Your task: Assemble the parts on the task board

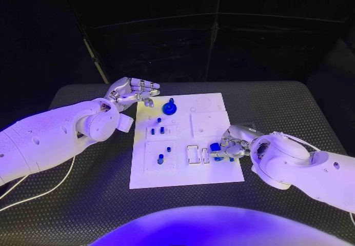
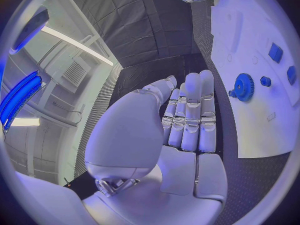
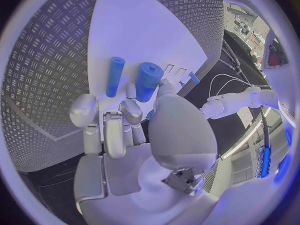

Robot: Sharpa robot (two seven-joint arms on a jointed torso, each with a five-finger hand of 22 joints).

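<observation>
The white task board [image 1: 185, 171] lies in the middle of the table. A blue gear [image 1: 170, 108] sits near its far left corner, also seen in the left wrist view [image 2: 244, 87]. My left hand [image 1: 133, 92] hovers just off that corner, fingers stretched out and holding nothing. My right hand [image 1: 234, 144] rests at the board's right edge. Its thumb and a finger pinch a thick blue cylinder [image 3: 149, 81], which is beside the fingers [image 1: 216, 147]. A thin blue rod [image 3: 114, 76] lies next to it on the board.
Several small blue pegs [image 1: 159, 131] stand in the board's left blocks, and another [image 1: 160, 160] stands farther from me. White rectangular frames [image 1: 194, 154] lie left of my right hand. Black ribbed table [image 1: 89, 205] surrounds the board. A white cable [image 1: 44, 184] runs at the left.
</observation>
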